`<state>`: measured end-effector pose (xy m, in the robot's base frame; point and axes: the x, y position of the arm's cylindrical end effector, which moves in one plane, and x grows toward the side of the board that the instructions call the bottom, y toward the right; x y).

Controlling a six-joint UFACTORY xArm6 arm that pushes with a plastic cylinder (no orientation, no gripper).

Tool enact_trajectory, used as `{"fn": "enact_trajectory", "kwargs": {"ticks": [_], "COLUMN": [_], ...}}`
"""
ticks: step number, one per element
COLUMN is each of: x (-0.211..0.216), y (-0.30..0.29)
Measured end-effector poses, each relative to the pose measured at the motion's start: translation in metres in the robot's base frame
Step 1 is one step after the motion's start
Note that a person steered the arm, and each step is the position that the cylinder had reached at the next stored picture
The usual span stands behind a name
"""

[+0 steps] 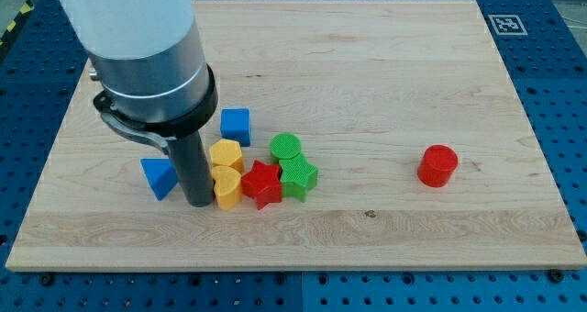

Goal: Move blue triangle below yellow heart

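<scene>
Eight blocks on the wooden board (385, 64), seven of them clustered around my tip (197, 202). No jaws or fingers to spread or press: just a plain dark rod, touching down between two blocks. Blue triangle (158, 177) just beside it toward the view's left, apparently apart. Yellow heart (227, 185) against it on the view's right. Beyond that: yellow hexagon (227, 153), red star (262, 183), green star (298, 176), green cylinder (286, 147). Blue cube (236, 125) up and right. Red cylinder (438, 165) well apart, far right.

My tip (198, 202): between blue triangle (158, 177) and yellow heart (227, 187), touching the heart.
Red cylinder (437, 165): well apart, view's right.
</scene>
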<state>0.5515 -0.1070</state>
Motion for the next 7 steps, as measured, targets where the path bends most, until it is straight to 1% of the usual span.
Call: {"fn": "enact_trajectory", "kwargs": {"ticks": [3,6,7], "x": [0.002,0.011,0.011], "y": [-0.002,-0.068,-0.1]}}
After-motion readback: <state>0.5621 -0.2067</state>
